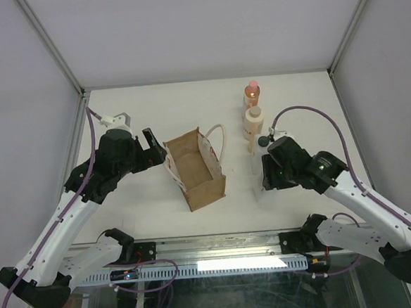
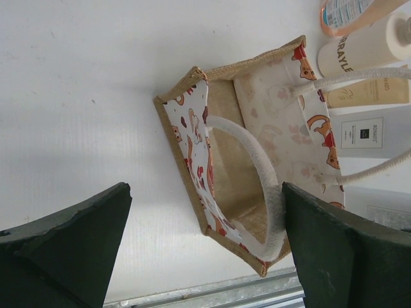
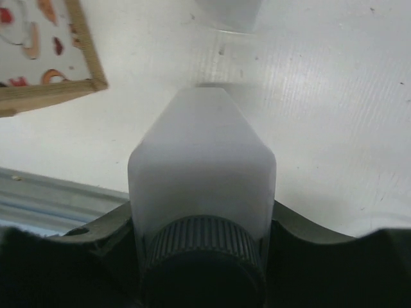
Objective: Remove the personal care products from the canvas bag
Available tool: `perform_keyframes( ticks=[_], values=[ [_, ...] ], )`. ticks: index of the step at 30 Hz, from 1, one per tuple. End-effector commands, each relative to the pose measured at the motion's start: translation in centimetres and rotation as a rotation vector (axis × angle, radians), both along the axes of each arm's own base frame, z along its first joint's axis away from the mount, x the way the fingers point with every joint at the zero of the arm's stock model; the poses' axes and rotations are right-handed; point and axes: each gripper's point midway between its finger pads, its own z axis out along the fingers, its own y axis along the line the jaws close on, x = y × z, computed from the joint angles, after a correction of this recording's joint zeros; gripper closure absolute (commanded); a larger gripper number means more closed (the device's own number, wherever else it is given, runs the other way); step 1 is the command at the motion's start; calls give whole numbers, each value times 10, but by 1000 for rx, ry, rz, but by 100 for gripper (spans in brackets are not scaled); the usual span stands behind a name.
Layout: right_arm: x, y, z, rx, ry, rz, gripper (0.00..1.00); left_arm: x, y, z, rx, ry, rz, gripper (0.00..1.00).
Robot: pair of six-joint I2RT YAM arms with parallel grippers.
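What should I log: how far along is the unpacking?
Done: orange bottle, cream bottle and one white bottle sit beside the canvas bag, which looks empty. In hand: right pincer grips the second white bottle, outside the bag. Left: setting it down.

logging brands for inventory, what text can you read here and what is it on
"RAYLE": end of a word on the cream bottle; earlier letters unclear.
Labelled white bottle: white label, print too small to read.
Orange bottle: label print blurred.
Canvas bag: red pictures, no words.
White bottle held by the right end effector: no text showing.
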Motion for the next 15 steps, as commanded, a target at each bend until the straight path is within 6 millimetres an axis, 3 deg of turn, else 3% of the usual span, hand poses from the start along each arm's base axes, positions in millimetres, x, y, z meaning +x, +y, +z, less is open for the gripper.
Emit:
perform_keyframes(
  ticks=[1, 5, 9, 15],
  values=[
    [51, 16, 18, 78, -199, -128, 100, 8, 1, 23, -37, -65, 29, 1],
    [77, 20, 15, 58, -281, -174, 100, 13, 2, 30, -26, -77, 34, 1],
    [90, 15, 4, -8, -285, -190, 100, 19, 4, 39, -3, -98, 45, 1],
    [91, 12, -15, -101, -221, -157, 100, 28, 6, 50, 41, -125, 44, 1]
  ],
)
